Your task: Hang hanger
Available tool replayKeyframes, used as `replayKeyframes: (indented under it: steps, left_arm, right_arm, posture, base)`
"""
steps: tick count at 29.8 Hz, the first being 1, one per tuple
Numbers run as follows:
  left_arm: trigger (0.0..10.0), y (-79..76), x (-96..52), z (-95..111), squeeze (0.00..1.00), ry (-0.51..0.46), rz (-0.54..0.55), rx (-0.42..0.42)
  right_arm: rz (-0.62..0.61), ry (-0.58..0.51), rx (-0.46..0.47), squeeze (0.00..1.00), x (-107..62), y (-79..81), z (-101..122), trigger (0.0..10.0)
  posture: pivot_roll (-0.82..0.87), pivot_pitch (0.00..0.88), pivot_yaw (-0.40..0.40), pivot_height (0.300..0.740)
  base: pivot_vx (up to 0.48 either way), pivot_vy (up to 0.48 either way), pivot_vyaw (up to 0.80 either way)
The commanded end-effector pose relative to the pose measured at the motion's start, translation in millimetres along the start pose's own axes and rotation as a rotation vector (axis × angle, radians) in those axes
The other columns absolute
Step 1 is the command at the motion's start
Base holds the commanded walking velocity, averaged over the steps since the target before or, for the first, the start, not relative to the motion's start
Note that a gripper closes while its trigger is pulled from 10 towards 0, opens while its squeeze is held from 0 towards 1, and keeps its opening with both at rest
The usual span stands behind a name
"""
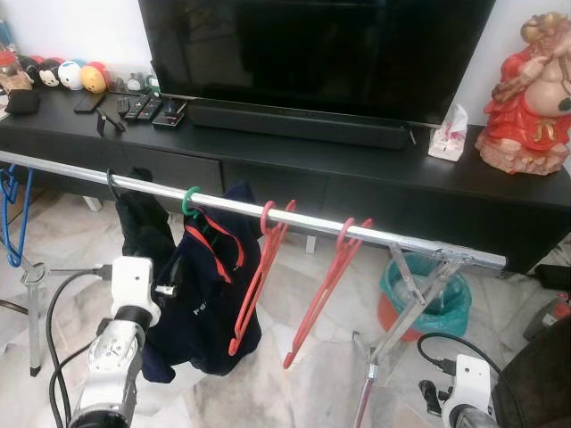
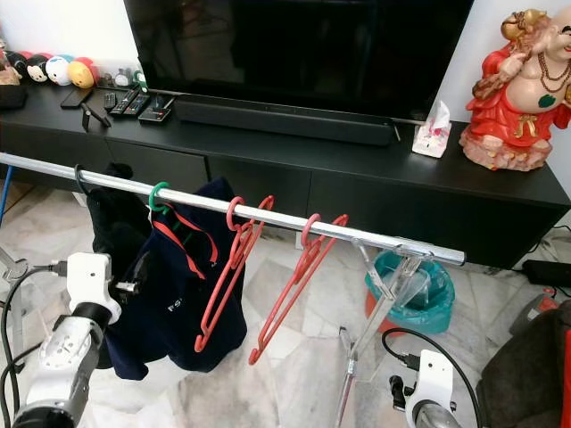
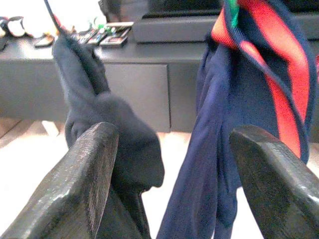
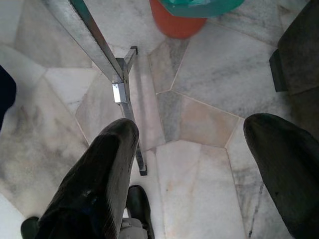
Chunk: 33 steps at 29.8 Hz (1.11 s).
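Your left gripper (image 3: 169, 169), spread and empty, faces the navy shirt (image 1: 201, 303) left of both red hangers (image 1: 260, 276).

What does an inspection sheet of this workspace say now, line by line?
Surface: marble floor.
Job's things: metal rail carries two empty red hangers, a green hanger with navy garment, and a dark garment.
Clutter: remotes, tissue pack.
Grippers: left gripper open, facing the garments; right gripper open, above the floor.
Cables: black cables by both arms.
Surroundings: television, red statue, bin.
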<state>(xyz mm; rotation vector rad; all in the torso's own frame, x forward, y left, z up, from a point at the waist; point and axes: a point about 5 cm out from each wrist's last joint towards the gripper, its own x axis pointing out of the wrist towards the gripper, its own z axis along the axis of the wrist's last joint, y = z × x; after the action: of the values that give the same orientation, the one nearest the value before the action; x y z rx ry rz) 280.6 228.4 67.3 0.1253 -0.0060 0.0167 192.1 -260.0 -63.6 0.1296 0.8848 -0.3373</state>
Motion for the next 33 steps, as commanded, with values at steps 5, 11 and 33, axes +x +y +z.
replayKeyframes:
  steps: [5,11,33]
  left_arm:
    - [10.0,2.0,1.4,4.0,0.0,0.014,-0.012,0.039]
    - [10.0,4.2,6.1,5.3,0.0,0.021,-0.014,0.054]
    - [10.0,0.9,3.3,2.9,0.0,0.027,-0.007,0.037]
  right_arm:
    - [-0.014,-0.005,0.021,0.0,-0.5,-1.9,-1.4,10.0]
    - [-0.023,-0.003,0.034,0.0,-0.5,-1.0,-3.0,10.0]
    - [-0.038,0.0,0.035,0.0,-1.7,-4.8,-7.1,10.0]
  posture:
    - [-0.13,0.0,0.002,0.74]
    - [-0.14,0.0,0.014,0.74]
    - [-0.1,0.0,-0.012,0.74]
  base:
    - [0.0,0.0,0.0]
    - [0.0,0.0,0.0]
    - [0.0,0.0,0.0]
